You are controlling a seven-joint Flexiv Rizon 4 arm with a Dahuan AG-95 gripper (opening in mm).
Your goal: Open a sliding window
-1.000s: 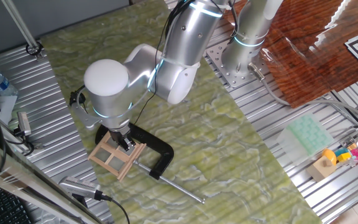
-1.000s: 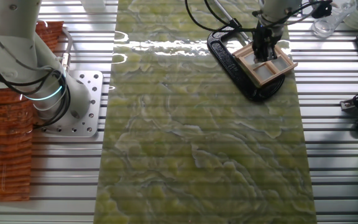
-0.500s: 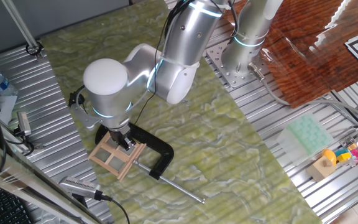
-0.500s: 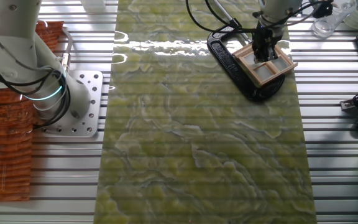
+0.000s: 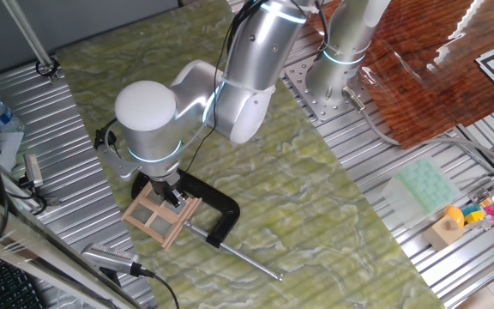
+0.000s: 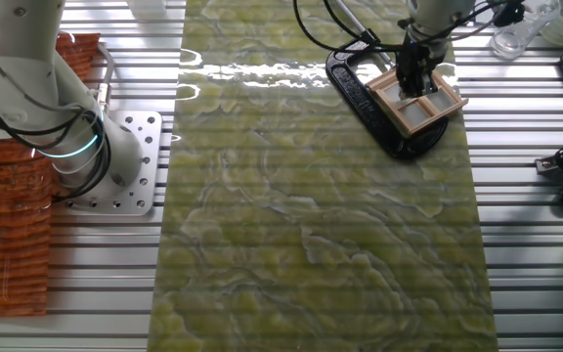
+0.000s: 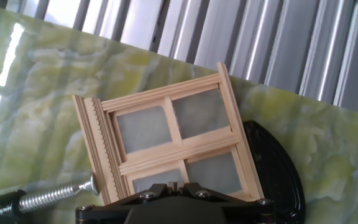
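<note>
In the hand view, the gripper sits at the bottom edge, its black body pressed close over the near edge of the window. The fingertips are hidden against the frame, so whether the jaws are closed on the wood cannot be told from here. The window lies flat, nearly square, turned a little so its sides run slanted across the picture. Four greyish panes show between a wooden cross. A ridged wooden track runs along its left side, from near to far. The steel screw of a black clamp meets the near left corner of the frame, and the clamp's curved body shows under the window's right side. Beyond lies the green marbled mat, then the ribbed metal table.

In one fixed view, the arm bends down over the window, which lies on the mat near its edge, one corner pointing toward the camera. The gripper stands upright at the window's far edge, touching or just above the frame. The clamp curves around the window's right side, its screw rod stretching away across the mat.

In the other fixed view, the window rests on the clamp at the mat's far right, the gripper upright over its far half.
</note>
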